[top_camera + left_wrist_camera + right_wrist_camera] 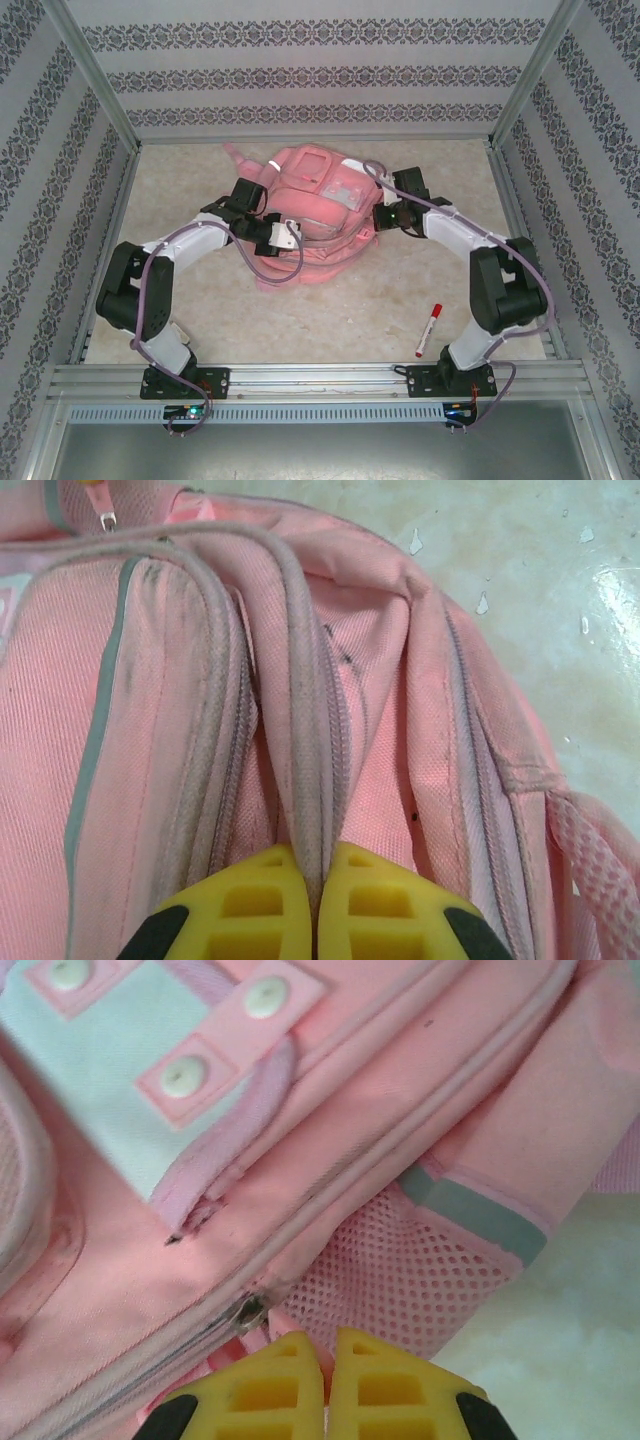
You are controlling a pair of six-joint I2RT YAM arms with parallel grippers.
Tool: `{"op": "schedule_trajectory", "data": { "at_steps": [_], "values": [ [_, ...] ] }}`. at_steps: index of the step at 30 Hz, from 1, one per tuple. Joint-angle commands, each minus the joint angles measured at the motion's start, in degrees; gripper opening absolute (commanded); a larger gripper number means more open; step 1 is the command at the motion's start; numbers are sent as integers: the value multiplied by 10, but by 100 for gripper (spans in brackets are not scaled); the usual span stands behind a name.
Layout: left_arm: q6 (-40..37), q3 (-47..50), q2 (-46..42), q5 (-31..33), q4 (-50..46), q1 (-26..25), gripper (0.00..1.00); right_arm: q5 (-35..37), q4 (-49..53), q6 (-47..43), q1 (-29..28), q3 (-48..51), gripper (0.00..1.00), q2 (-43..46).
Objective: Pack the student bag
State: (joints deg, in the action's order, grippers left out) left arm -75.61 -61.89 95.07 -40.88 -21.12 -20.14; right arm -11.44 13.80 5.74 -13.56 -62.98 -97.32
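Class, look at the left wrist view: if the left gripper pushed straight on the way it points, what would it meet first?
The large soft pink fabric backpack: the left gripper is shut on its piped zip ridge, with more fabric directly ahead.

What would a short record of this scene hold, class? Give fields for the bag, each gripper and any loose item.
bag: pink student bag, middle of the table
left: left gripper shut on the bag's piped zip edge
right: right gripper shut on a pink tab by a zip slider
loose: red-and-white marker on the table, near right, apart from the bag
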Motion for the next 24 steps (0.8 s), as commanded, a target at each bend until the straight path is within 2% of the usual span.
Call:
{"op": "schedule_trajectory", "data": {
  "at_steps": [1, 2, 5, 7, 10, 12, 15, 20, 24],
  "values": [
    [-20, 26, -39, -45, -79, 2, 0, 8, -27, 16, 46, -47, 13, -31],
    [0, 32, -45, -41, -66, -4, 3, -20, -27, 19, 46, -46, 20, -24],
    [46, 50, -65, -46, -39, -25, 9, -57, -9, 33, 46, -33, 28, 10],
    [99, 59, -77, -41, -11, -42, 35, -100, -10, 24, 45, -11, 37, 38],
    [124, 59, -102, -41, -22, -57, 45, -181, -5, -23, 43, 4, 44, 60],
    [145, 46, -115, -28, -34, -60, 52, -218, -8, -92, 38, 15, 46, 72],
    [157, 5, -113, 27, -65, -60, 54, -206, -25, -187, 24, 32, 48, 94],
    [88, -55, -54, 116, -128, -60, 54, -213, -40, -195, 23, 24, 48, 100],
    [94, -60, -7, 138, -116, -60, 54, -227, -42, -209, 23, 25, 48, 93]
  ]
}}
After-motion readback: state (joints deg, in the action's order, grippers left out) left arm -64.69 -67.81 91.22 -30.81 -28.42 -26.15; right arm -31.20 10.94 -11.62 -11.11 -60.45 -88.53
